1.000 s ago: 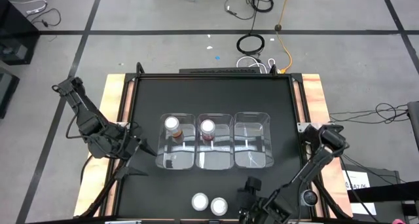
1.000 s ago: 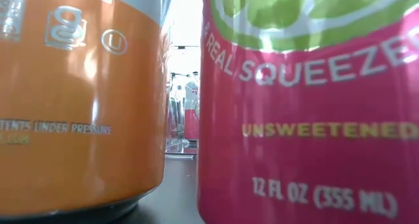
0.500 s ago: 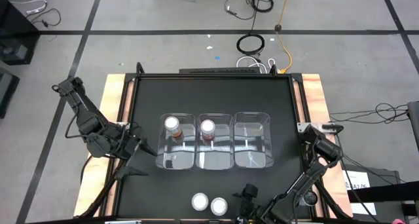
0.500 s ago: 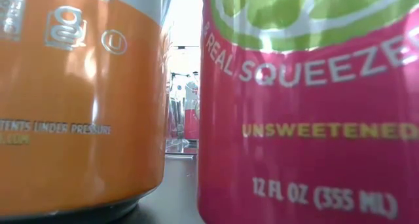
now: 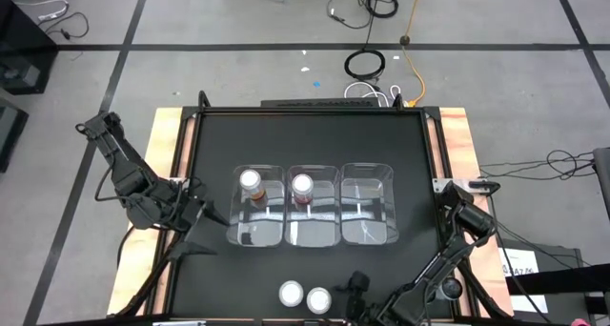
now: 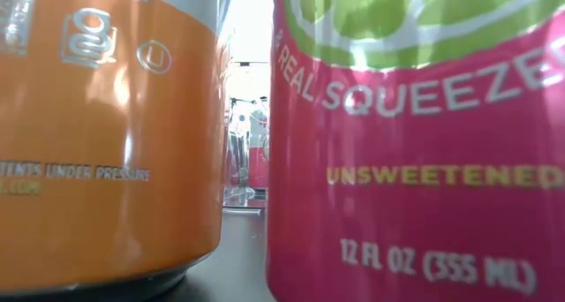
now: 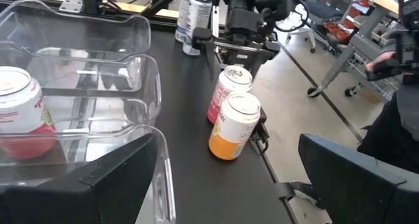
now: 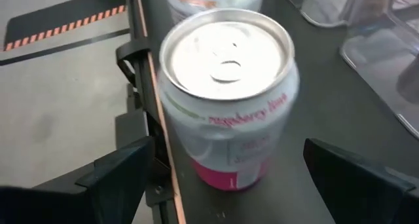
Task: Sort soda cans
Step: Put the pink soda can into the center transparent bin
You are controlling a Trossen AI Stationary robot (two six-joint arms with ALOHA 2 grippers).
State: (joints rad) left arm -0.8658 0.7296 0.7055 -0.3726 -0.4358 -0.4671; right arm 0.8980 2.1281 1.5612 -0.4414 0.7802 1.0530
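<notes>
Your right gripper [image 5: 355, 286] has slid left along bottom edge since earlier frame, fingers wide apart, holding nothing, just right of red can [image 5: 318, 299]. Orange can [image 5: 291, 294] stands beside it, bottom centre. Left gripper [image 5: 205, 212] waits mid-left, wide open, empty, beside clear bins [image 5: 367, 173].
</notes>
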